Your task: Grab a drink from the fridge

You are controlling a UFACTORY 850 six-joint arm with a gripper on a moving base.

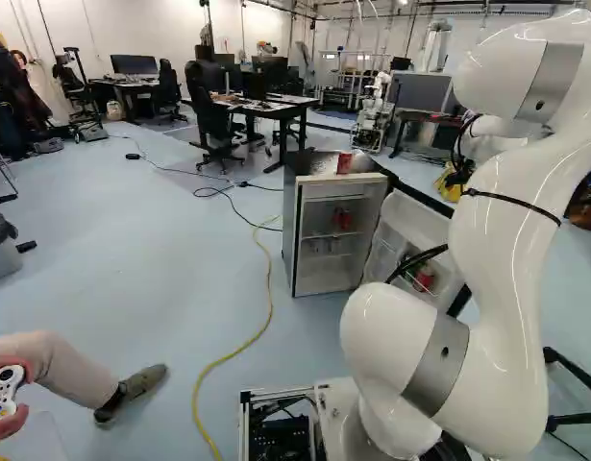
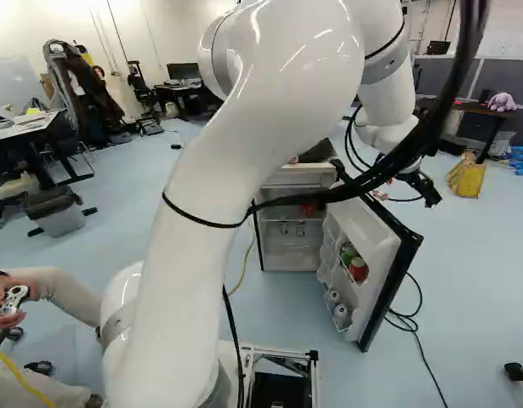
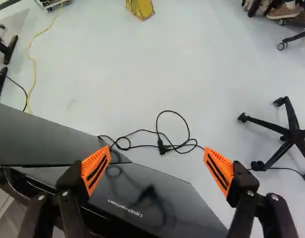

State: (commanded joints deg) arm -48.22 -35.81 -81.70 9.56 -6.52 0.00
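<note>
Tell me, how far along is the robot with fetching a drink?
The door of the fridge already stands open. Nothing is in hand: the fingers are spread, with no drink between them. Left to do: reach in, grip a drink and take it out; red cans show inside the fridge and in its door.

Bright, even light fills the room. Pale glints streak the curves of the white arm (image 1: pixel 511 240), a soft sheen lies on the floor (image 1: pixel 160 279), and the glossy fridge door (image 3: pixel 147 198) mirrors the dark cable (image 3: pixel 186 145) in the wrist view.
</note>
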